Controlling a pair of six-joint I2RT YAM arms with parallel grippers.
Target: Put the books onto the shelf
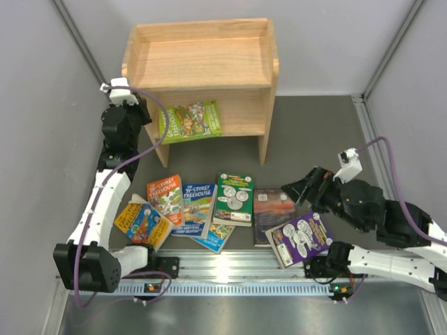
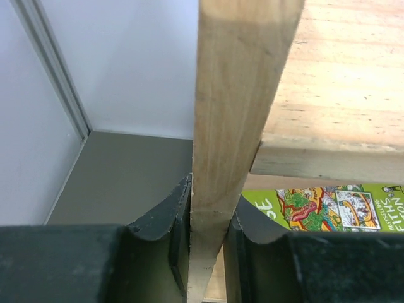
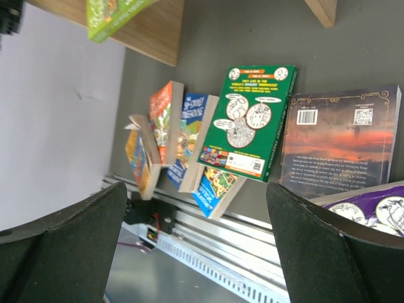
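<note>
The left gripper (image 2: 209,203) has its jaws clamped on the left side panel of the small light-wood two-tier shelf (image 1: 199,29), so a pull or twist from here would likely drag or tip the shelf and spill its load. Its lower tier holds one lime-green cartoon paperback (image 1: 190,120). The other bright paperbacks (image 1: 198,206) lie overlapping on the dark grey table (image 1: 307,139) in front, below the right gripper (image 3: 196,214), whose jaws gape wide on nothing.
</note>
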